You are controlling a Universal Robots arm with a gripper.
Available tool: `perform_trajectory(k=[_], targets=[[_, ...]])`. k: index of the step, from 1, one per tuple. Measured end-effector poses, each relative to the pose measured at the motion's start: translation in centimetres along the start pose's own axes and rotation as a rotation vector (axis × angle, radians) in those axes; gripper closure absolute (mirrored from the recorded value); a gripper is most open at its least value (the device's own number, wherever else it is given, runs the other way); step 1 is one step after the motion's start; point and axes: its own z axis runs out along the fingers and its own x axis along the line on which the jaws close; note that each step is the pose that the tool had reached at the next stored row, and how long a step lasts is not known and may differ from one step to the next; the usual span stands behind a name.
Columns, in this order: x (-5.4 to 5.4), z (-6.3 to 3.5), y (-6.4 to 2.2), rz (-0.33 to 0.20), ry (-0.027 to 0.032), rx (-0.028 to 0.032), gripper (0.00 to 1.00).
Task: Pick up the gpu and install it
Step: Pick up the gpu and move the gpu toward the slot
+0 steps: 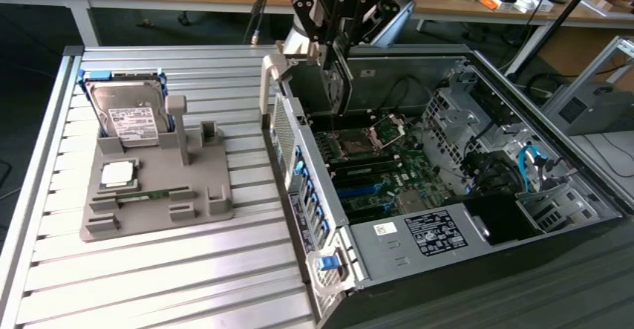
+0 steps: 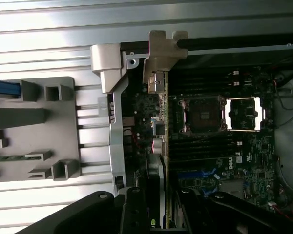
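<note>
Tool point(image 1: 335, 48) clamped on the gpu point(image 1: 340, 88); card held on edge, hanging down inside the open computer case point(image 1: 287, 143), close to the wall on the exterior view's left. Lower edge over the motherboard point(image 1: 381, 173) (contact with a slot: cannot tell). Wrist view: dark fingers point(image 2: 136, 209) flank the thin card, silver bracket point(image 2: 158, 53) at its far end. Grey holder point(image 1: 213, 184) on the slatted bench point(image 1: 148, 277) carries hard drive point(image 1: 129, 117) and memory stick point(image 1: 159, 194), well apart from the tool
</note>
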Motion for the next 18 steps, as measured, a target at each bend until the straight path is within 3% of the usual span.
perform_trajectory(k=[18], targets=[[-1.1, 0.06, 0.06, 0.0, 0.0, 0.0, 0.73]])
